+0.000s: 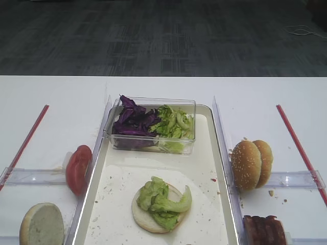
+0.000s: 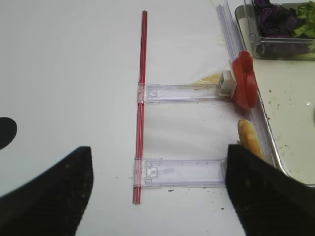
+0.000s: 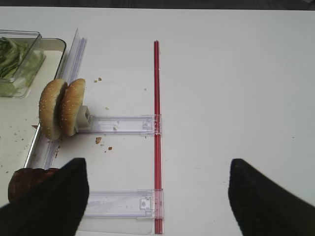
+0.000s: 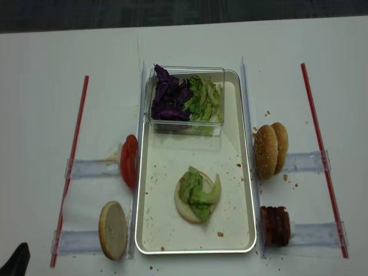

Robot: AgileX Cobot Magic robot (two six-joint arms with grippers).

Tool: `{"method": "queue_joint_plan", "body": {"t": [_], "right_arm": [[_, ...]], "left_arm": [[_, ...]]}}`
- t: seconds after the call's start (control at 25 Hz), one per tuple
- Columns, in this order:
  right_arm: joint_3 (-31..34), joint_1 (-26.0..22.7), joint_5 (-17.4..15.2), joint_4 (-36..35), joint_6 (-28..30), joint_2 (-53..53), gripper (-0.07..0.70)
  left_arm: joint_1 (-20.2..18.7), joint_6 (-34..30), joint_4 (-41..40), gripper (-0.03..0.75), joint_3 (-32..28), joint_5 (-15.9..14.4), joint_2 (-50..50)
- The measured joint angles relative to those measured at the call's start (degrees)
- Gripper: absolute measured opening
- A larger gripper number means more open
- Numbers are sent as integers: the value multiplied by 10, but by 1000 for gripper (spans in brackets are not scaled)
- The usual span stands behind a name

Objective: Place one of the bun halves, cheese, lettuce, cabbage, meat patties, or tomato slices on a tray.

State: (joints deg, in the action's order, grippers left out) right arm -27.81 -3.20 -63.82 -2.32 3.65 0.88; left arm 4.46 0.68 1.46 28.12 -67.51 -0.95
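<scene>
meat patties [image 4: 276, 226] whole overhead only

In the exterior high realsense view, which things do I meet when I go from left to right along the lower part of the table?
Left red strip → pale-faced bun half → tray → bun half topped with lettuce → meat patties → right red strip.

Laboratory test bench. A plain white table [image 1: 163, 87] stands on grey carpet tiles [image 1: 163, 35]; red guide strips [image 4: 72, 167] and clear acrylic holders [image 3: 123, 124] fix the stations to the left and right of a central tray [image 4: 244, 230].
</scene>
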Motion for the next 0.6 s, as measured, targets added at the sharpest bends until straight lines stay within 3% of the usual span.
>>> {"method": "queue_joint_plan", "body": {"t": [0.6], "right_arm": [[0, 0, 0, 0, -5, 0, 611]], "left_arm": [[0, 0, 0, 546, 0, 0, 0]]}}
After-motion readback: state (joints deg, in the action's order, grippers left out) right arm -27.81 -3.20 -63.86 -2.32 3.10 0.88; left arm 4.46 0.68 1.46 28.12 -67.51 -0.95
